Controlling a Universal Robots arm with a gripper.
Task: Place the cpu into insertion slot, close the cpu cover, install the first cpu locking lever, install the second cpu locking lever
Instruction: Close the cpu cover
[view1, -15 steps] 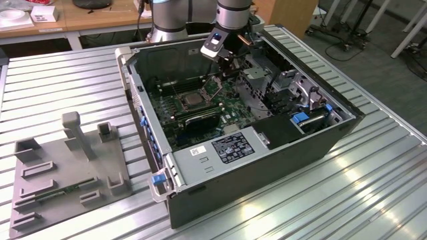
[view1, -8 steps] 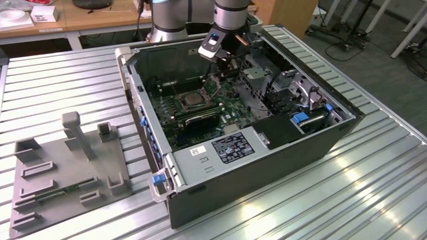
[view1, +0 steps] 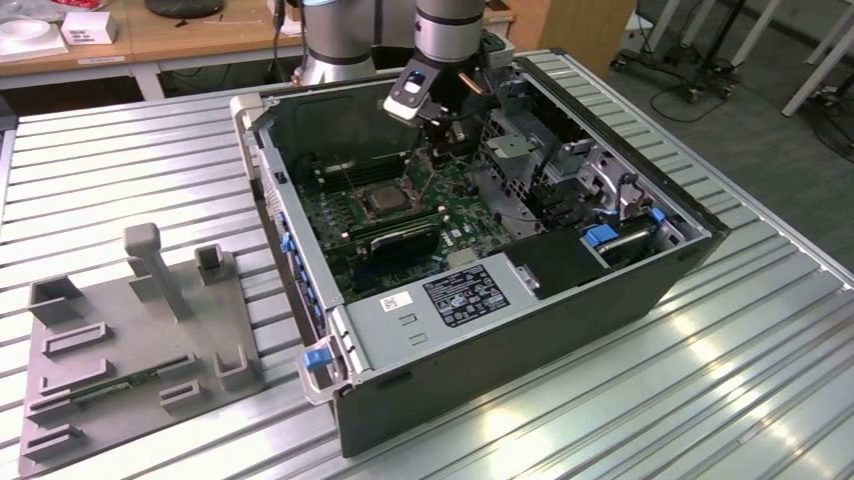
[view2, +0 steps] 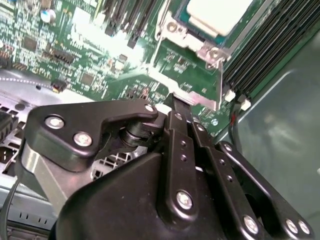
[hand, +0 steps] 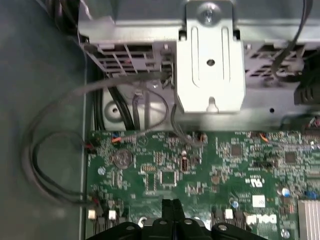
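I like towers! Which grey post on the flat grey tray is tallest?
The plain grey rectangular post, on the exterior view's left of the shorter dark-topped post; it rises above every other block.

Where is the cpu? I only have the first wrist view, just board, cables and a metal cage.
Observer: In the second wrist view the cpu lies pale face up on the board, beyond the tips of the hand.
Operator: And the cover?
Observer: The cpu cover lies as a silvery frame around the chip; latched or not, I cannot tell.
Operator: How is the hand placed to the socket?
Observer: In the exterior view it hangs on the exterior view's right of the insertion slot, not over it.
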